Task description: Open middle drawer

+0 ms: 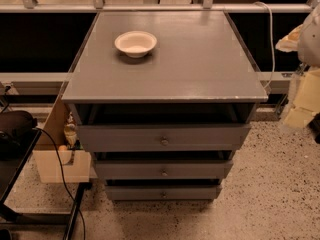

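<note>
Knob (164,172) at the centre of the middle drawer (125,170) looked the only hold on its stiff, likely weighty front, while the claw (302,106) hung beyond the right edge of the counter (200,79), its grip open and empty.

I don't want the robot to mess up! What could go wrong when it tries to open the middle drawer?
The pincer sits at the view's right edge, away from the drawers. First, the middle drawer looks like the top drawer and bottom drawer, so it might grab the wrong knob. Second, the middle knob is small and round, so the pincer could slip off.
</note>
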`<action>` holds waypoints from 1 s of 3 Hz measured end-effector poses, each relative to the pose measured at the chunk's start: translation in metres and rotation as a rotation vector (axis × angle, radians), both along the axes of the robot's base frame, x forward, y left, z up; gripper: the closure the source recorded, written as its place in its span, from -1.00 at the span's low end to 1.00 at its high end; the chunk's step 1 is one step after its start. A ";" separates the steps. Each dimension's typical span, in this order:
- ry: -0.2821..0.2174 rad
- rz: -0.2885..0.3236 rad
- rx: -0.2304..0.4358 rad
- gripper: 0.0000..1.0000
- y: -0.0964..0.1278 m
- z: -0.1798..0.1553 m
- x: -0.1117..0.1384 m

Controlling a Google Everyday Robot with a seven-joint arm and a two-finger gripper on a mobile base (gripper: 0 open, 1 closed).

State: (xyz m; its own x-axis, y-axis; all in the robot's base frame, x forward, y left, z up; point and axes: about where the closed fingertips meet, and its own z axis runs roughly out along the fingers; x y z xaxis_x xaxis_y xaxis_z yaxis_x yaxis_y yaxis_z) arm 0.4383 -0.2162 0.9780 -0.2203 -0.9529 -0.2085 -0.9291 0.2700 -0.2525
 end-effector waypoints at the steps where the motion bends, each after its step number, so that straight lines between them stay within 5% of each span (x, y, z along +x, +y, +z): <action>1: 0.000 0.000 0.000 -1.00 0.000 0.000 0.000; 3: 0.014 -0.017 0.017 -1.00 0.001 -0.025 -0.003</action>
State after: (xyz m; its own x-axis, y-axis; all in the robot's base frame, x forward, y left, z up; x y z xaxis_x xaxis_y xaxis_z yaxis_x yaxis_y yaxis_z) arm 0.4353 -0.2147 0.9527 -0.2400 -0.9451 -0.2216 -0.9277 0.2905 -0.2343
